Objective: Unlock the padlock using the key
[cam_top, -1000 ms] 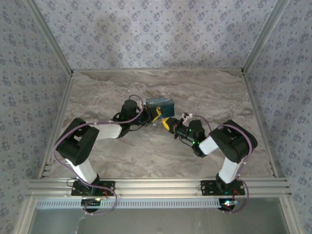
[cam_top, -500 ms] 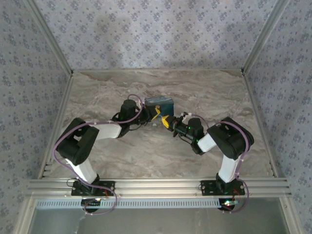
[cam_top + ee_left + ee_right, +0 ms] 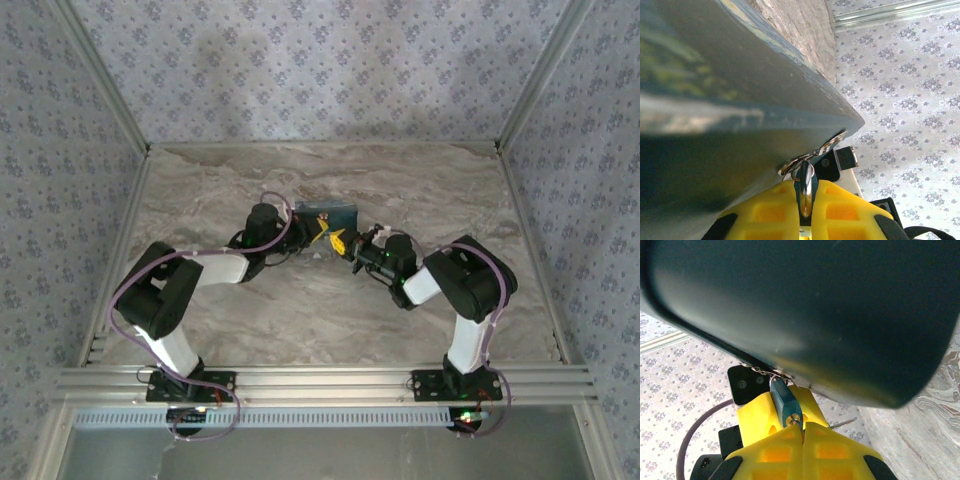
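One left tool [image 3: 806,197] and one right tool [image 3: 802,434] flank one padlock [image 3: 784,404].

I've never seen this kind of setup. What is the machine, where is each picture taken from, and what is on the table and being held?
Two robot arms are bolted at the near edge of a marble-patterned table. The top picture looks down from behind them; the other two come from a camera on each wrist, looking along its yellow fingers. On the table is a dark blue block, presumably the padlock, large in both wrist views. The arms meet beside it. The left pincer is shut on a thin key on a ring. The right pincer is shut, a teal piece's brass tip at its fingertips; what that piece is, I cannot tell.
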Action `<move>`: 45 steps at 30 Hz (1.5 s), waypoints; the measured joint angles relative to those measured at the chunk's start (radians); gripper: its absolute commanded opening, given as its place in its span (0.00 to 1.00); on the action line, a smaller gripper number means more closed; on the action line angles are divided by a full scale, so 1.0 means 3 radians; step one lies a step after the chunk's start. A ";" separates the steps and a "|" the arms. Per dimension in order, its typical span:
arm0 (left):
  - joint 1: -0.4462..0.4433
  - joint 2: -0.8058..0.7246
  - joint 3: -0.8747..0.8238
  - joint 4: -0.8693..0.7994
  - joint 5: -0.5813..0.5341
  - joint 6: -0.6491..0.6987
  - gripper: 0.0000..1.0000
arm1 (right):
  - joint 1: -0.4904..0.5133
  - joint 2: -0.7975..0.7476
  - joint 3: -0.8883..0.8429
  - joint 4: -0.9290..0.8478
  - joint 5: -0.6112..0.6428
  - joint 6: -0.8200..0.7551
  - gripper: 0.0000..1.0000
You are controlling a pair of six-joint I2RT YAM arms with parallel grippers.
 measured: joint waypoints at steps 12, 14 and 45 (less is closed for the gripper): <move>-0.0008 0.0008 0.0000 -0.0010 -0.0045 0.0001 0.00 | -0.0037 0.0089 0.0071 0.0027 -0.0094 -0.0038 0.00; -0.0017 0.0011 0.0000 -0.0019 -0.0066 0.0003 0.00 | -0.0037 0.0102 0.0075 0.0025 -0.0099 -0.0067 0.00; -0.0273 0.0095 -0.0102 -0.0135 -0.0146 0.0094 0.00 | -0.0080 -0.0067 -0.0295 -0.0324 -0.0212 -0.0537 0.39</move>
